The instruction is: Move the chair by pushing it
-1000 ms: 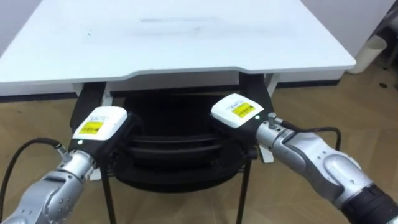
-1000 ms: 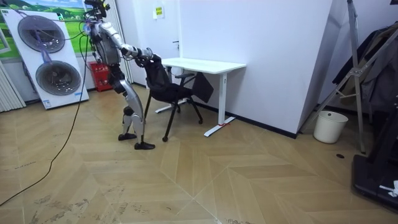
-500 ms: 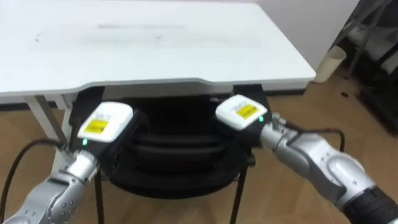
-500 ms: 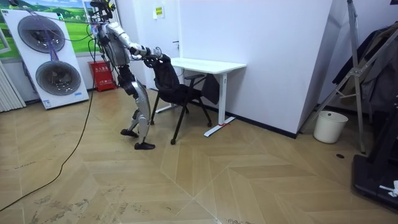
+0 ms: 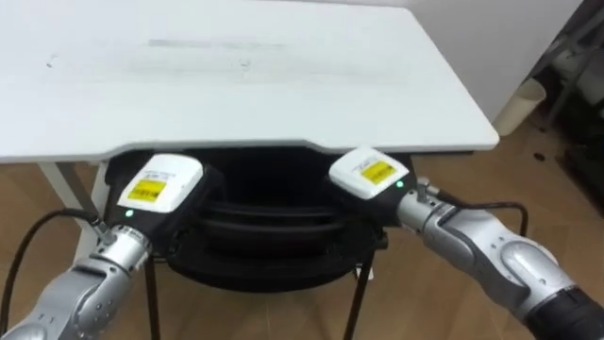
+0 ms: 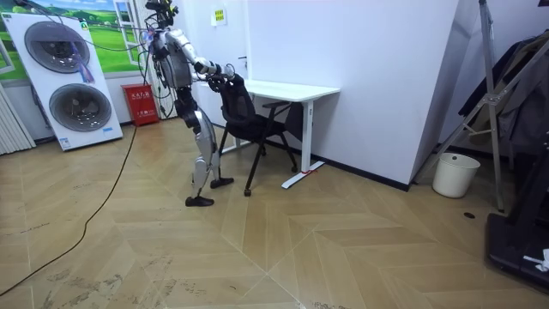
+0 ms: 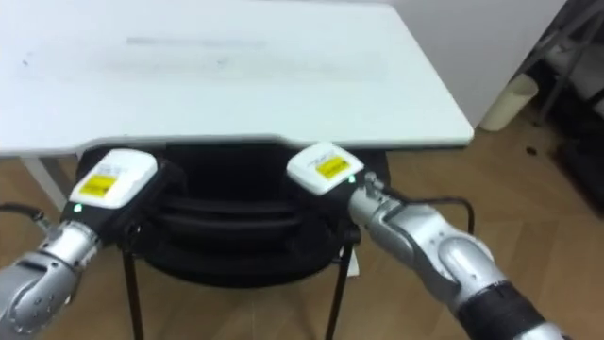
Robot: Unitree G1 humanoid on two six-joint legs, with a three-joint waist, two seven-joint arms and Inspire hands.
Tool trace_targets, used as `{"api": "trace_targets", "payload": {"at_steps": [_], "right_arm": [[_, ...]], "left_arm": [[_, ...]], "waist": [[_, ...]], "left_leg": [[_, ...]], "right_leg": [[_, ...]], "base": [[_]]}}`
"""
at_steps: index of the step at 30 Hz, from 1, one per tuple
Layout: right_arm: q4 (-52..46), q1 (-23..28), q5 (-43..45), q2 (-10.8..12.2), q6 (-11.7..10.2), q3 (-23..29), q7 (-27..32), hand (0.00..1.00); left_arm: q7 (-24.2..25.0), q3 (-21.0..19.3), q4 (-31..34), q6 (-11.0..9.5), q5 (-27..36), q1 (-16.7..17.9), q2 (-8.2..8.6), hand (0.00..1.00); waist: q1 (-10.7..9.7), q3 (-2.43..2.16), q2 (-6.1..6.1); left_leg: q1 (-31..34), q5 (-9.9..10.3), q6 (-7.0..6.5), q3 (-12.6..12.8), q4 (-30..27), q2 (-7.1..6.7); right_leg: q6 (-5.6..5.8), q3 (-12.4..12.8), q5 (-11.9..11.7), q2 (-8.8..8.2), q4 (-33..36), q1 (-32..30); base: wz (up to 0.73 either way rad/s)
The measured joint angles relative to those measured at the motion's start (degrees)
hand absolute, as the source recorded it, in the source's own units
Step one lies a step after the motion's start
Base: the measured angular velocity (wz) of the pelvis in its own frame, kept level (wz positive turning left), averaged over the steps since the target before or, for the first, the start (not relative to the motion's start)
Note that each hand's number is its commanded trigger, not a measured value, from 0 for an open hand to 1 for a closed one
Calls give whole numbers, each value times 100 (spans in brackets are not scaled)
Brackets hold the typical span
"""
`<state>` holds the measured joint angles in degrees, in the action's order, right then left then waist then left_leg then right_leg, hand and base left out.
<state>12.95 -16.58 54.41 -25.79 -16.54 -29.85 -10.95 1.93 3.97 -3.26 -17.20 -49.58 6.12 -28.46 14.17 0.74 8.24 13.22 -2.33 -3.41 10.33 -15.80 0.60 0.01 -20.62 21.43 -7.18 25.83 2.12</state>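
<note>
On chair [image 5: 269,238]: left hand [image 5: 159,195]; right hand [image 5: 370,179]

Both arms stretch forward, roughly parallel, elbows slightly bent. The left hand [image 5: 156,189] and right hand [image 5: 368,175] sit level, backs turned up, wrists straight.

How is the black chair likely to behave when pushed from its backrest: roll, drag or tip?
The chair stands on thin straight legs, small wheels visible at their ends, so it probably rolls over the wooden floor rather than drags. The left robot hand and right robot hand sit high on its backrest, so a snagged leg could tip it.
</note>
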Motion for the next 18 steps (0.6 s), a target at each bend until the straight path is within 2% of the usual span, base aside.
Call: {"api": "trace_targets", "payload": {"at_steps": [1,2,3,4,5,6,7,8,9,10,11,12,13,14,15,16,17,18], "right_arm": [[-70,23,-9,-11,-1,0,-55,100],[-204,58,-37,-65,-5,0,-143,100],[-237,95,-88,-87,-11,-1,-178,100],[-209,127,-158,-92,-16,-9,-200,100],[-201,127,-194,-102,-18,-8,-229,100],[-166,128,-262,-156,-50,-13,-243,100],[-99,128,-297,-164,-52,-13,-240,100],[-58,127,-295,-153,-50,-12,-233,100],[7,123,-279,-139,-33,-12,-173,100],[47,76,-271,-137,-19,-12,-166,100],[61,59,-272,-138,-19,-12,-166,100],[63,54,-272,-138,-15,-7,-140,100],[102,51,-268,-110,-7,-7,-106,100],[154,44,-254,-74,-7,-7,-83,90],[261,33,-207,36,1,-9,-46,31],[315,-3,-198,84,-4,-9,-9,31],[309,-61,-199,77,-28,-9,-1,0],[296,-147,-201,86,-11,-1,83,0]], "left_arm": [[28,-32,32,-12,19,27,-6,100],[113,-71,90,-55,42,29,-42,100],[165,-76,121,-74,44,19,-67,100],[212,-55,123,-79,43,16,-76,100],[217,-50,131,-104,53,20,-97,100],[224,-35,137,-172,77,48,-129,100],[236,-10,131,-178,75,48,-92,100],[244,3,120,-177,62,37,-73,100],[263,4,99,-175,27,3,-46,100],[275,7,74,-174,7,-44,-16,100],[281,14,71,-173,7,-58,-3,100],[293,12,118,-165,8,-39,2,100],[304,9,166,-165,9,-15,-36,100],[314,5,169,-164,-9,-15,-45,100],[312,5,162,-132,-70,-34,-58,100],[311,2,159,-105,-118,-99,-75,100],[293,-26,191,-105,-99,-99,-101,65],[218,-76,265,-108,-9,-54,-180,33]], "waist": [[-6,-12,27],[-16,1,83],[-34,11,121],[-56,1,146],[-69,5,154],[-95,13,156],[-107,22,160],[-106,20,156],[-81,32,141],[-49,34,138],[-12,44,105],[62,31,-15],[205,23,-113],[235,22,-116],[191,-29,25],[143,-34,174],[191,-6,118],[216,38,-42]], "left_leg": [[-6,29,-38,-2,0,-48],[-7,102,-107,3,-52,-129],[3,226,-142,-12,-205,-192],[-9,373,-183,-32,-369,-259],[-9,448,-220,-36,-438,-289],[1,584,-246,-96,-617,-376],[3,650,-255,-115,-727,-427],[3,656,-251,-121,-754,-430],[6,637,-149,-163,-775,-449],[15,637,-79,-174,-815,-439],[43,665,-45,-183,-895,-415],[189,816,79,-275,-1231,-305],[227,869,101,-441,-1305,-281],[215,844,134,-585,-1208,-345],[151,692,361,-928,-802,-541],[127,718,362,-900,-737,-521],[120,816,268,-793,-1081,-317],[164,1105,141,-762,-1394,-65]], "right_leg": [[37,-15,29,-54,23,2],[101,-44,100,-166,124,2],[158,-81,148,-248,187,64],[221,-95,194,-329,269,129],[255,-91,231,-379,348,145],[300,-94,294,-491,530,149],[308,-98,365,-584,641,142],[289,-98,380,-596,649,141],[303,-88,362,-608,634,115],[315,-193,329,-681,631,100],[331,-261,315,-714,630,100],[340,-423,317,-721,633,121],[326,-431,308,-603,623,131],[294,-395,290,-553,551,119],[172,-336,213,-471,238,96],[90,-580,56,-565,-32,119],[119,-721,-6,-586,-41,126],[273,-873,-91,-541,20,126]], "base": [[7],[15],[17],[11],[0],[-5],[-7],[-12],[-19],[-26],[-44],[-64],[-63],[-30],[15],[10],[-25],[-46]]}}
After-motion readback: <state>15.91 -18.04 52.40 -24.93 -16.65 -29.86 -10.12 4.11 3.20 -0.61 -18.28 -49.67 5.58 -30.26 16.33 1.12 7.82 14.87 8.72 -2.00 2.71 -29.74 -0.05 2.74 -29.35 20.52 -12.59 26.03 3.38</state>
